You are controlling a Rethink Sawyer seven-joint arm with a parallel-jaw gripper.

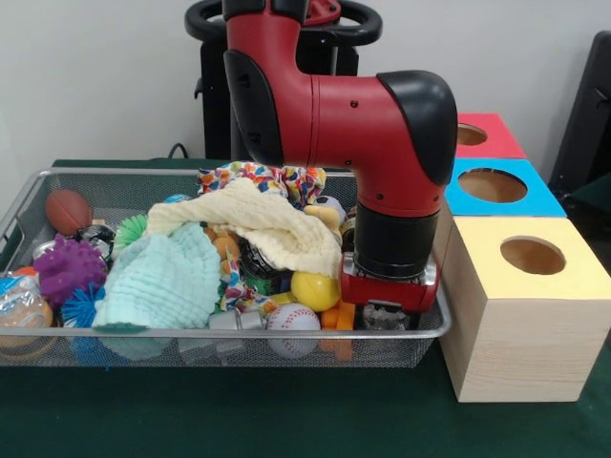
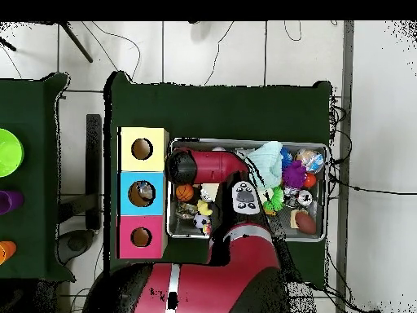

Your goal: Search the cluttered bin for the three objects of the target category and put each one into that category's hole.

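Three holed boxes are waiting right of the wire bin. The hand is open; it is dipping into the bin's near-right corner beside a baseball. Probing slowly here should be avoiding snagging the yellow cloth.

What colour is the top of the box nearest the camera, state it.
Yellow: the nearest box has a yellow top with a round hole, clearest in the front view.

Wire bin heaped with toys, cloths; baseball at front rim; three wooden hole boxes beside it.
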